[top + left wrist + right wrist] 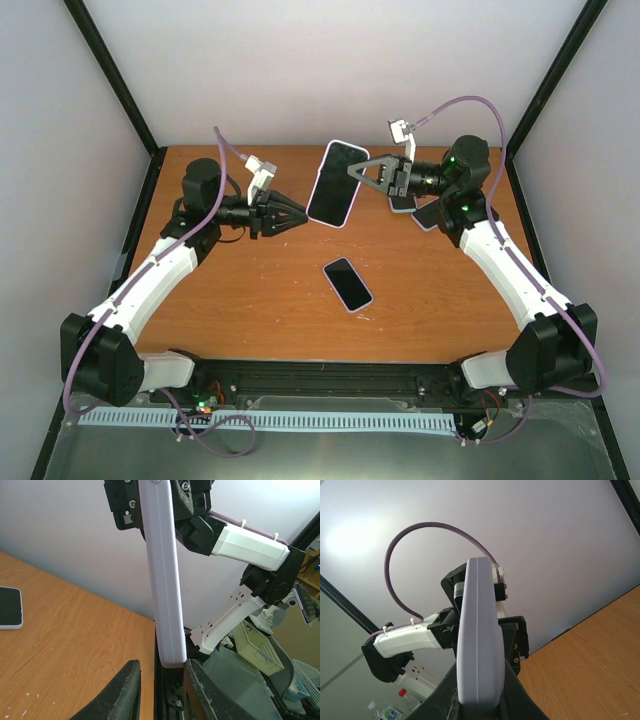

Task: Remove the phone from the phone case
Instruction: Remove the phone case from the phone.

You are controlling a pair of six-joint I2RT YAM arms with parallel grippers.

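The right tool [356, 172] is clenched on one long edge of a phone [335, 180] that sits in a pale lilac case [479, 655]. Its two fingers press the front and back of the case, and the phone is held up in the air above the far middle of the wooden surface [250, 300]. From overhead the phone leans, its dark screen facing up and its top end tipped toward the far right.

The left tool [298, 215] reaches in from the left, level with the near left corner of the phone. Its fingers [125, 692] stand apart but are closing, with the lower end of the case between them. The case lies close against the right-hand finger, with a clear gap to the other; whether it touches is hard to tell from this angle.

A second phone [348, 283] lies flat on the surface, screen up, near the middle and well apart from both tools. Two more phones [424, 216] lie on the surface under the right arm, partly hidden.
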